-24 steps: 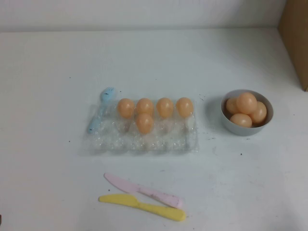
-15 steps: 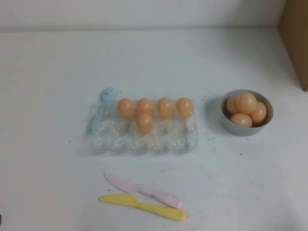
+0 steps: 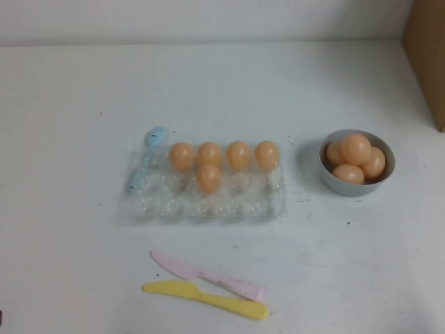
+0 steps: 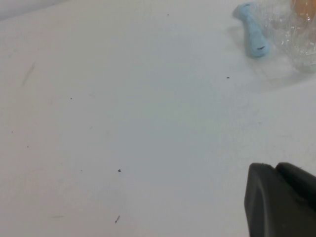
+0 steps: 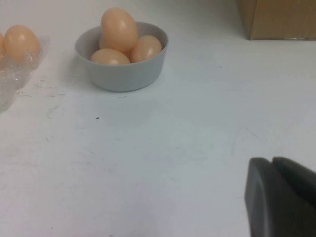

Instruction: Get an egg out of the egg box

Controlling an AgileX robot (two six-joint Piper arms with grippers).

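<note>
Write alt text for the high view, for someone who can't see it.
A clear egg box on a white table holds five eggs; a grey bowl to its right holds four. A blue spoon lies left, pink knife and yellow knife in front. Neither gripper shows here.

Both grippers (image 4: 281,200) (image 5: 281,197) edge-cropped; cardboard box (image 3: 425,56) too.

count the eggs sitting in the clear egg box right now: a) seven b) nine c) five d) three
c: the egg box holds five, four in its far row and one egg in the next row; the other four lie in the grey bowl. The left gripper and right gripper each show only at the edge of their own wrist views, above bare table and away from the box.
</note>
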